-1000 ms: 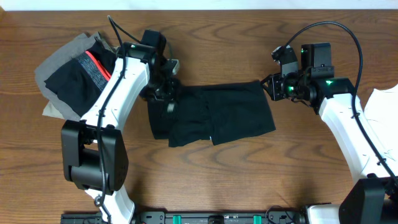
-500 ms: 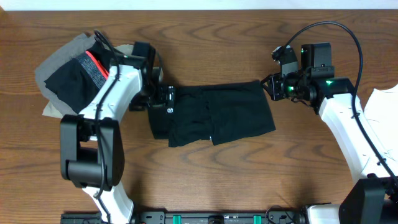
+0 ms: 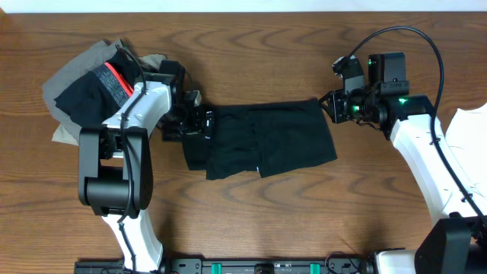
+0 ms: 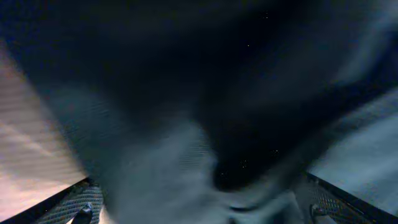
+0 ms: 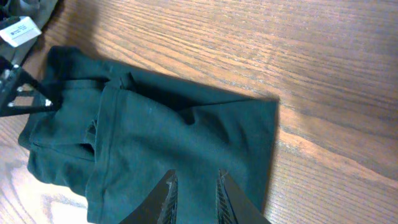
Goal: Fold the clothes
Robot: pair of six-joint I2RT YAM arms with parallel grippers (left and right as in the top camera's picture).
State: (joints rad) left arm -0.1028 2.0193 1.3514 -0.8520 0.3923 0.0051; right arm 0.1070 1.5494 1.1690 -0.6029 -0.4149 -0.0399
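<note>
The clothes' black T-shirt (image 3: 262, 141) lies folded into a rough rectangle mid-table, also seen in the right wrist view (image 5: 155, 137). My left gripper (image 3: 199, 122) is low at its left edge. In the left wrist view blurred dark cloth (image 4: 205, 93) fills the frame, and the left gripper (image 4: 202, 211) is open, its fingers (image 4: 78, 208) far apart at the bottom corners. My right gripper (image 3: 329, 106) hovers by the shirt's upper right corner. In its own view the right gripper (image 5: 196, 177) stands open by a narrow gap with nothing between.
A heap of other clothes (image 3: 84, 87), grey, tan and black with a red band, lies at the back left beside the left arm. A white piece (image 3: 468, 125) lies at the right edge.
My left gripper has come down at the shirt's left edge, and its jaws have spread wide. The right arm and the shirt have not moved.
</note>
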